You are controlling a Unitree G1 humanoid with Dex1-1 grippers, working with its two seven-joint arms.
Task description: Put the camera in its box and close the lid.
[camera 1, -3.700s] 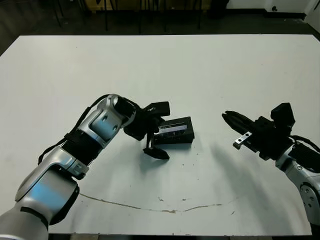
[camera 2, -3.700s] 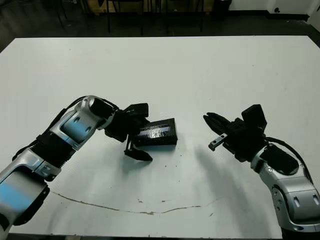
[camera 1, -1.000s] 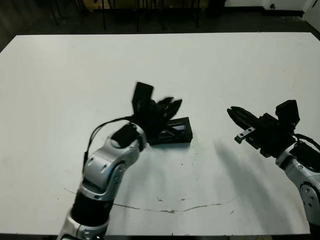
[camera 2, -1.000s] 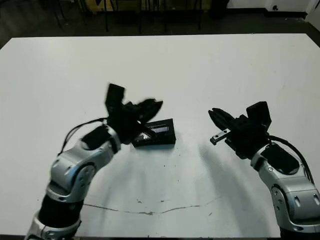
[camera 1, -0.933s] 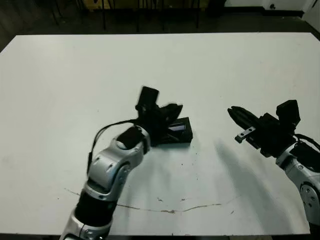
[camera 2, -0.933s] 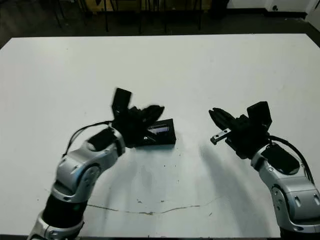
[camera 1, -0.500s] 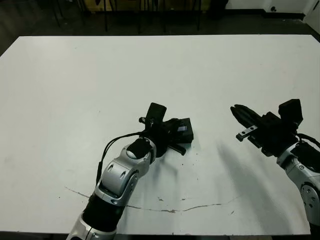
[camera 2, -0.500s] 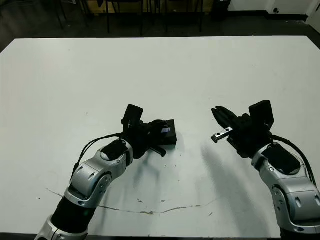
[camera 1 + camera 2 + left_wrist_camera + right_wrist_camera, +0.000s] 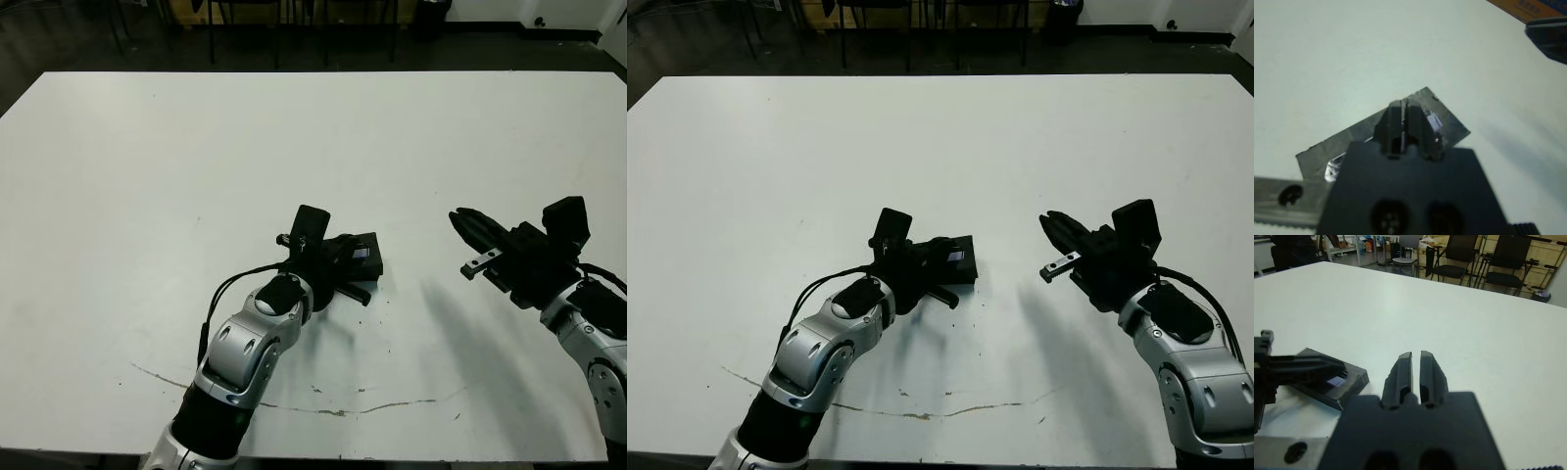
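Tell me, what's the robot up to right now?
Left gripper shut, pressing down on the lid. Right gripper shut, hanging off to the side. Nothing in the way.

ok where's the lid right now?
In the head views the lid lies flat near the middle of the table, on the box. The left gripper is on top of it, and the right gripper is off to its right, apart.
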